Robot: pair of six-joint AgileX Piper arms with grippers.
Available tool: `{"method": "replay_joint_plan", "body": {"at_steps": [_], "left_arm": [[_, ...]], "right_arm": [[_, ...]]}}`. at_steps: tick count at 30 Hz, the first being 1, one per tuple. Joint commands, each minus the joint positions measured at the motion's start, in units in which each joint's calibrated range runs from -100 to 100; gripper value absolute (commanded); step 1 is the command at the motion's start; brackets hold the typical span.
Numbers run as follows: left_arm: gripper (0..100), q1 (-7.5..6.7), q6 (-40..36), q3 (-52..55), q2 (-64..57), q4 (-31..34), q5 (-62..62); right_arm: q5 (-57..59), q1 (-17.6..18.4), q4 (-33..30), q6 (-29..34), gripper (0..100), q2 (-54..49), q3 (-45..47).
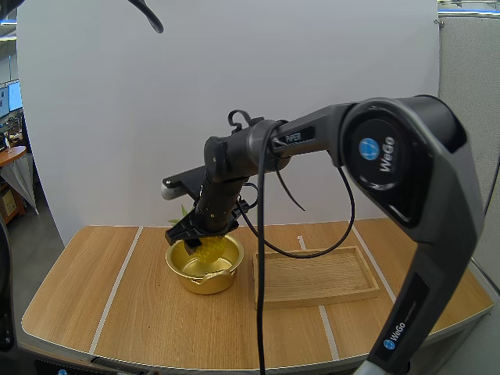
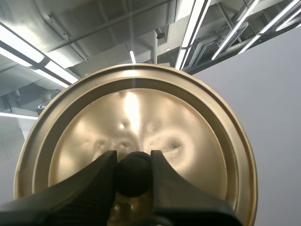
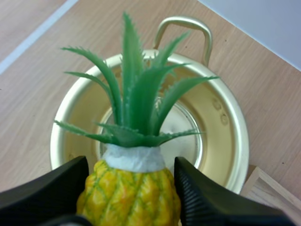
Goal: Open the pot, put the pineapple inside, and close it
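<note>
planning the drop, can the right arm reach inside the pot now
Likely yes: the pot stands open, the left pincer holds its lid away, and the right pincer holds the pineapple over the mouth.

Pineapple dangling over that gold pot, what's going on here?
Two robot arms are sharing a job. The right end effector grips the pineapple and holds it over the open pot on the table; it has not let go yet. The left end effector pinches the lid by its black knob, held off the pot. A wooden tray lies beside the pot.
</note>
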Motion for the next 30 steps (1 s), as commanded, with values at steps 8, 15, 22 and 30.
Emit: {"method": "replay_joint_plan", "body": {"at_steps": [8, 15, 22, 30], "left_arm": [[0, -0.03, -0.17, -0.33, -0.35, 0.31, -2.48], [0, -0.03, -0.17, -0.33, -0.35, 0.31, -2.48], [0, -0.03, -0.17, -0.33, -0.35, 0.31, -2.48], [0, -0.03, -0.17, -0.33, -0.35, 0.31, -2.48]], "right_arm": [[-5.66, -1.33, -1.55, 0.77, 0, 3.69, -0.50], [-5.30, -1.33, -1.55, 0.77, 0, 6.39, -0.50], [-6.32, -1.33, -1.83, 0.77, 0, 8.55, -0.50], [-6.59, -1.33, -1.64, -0.19, 20, 8.69, -0.50]]}}
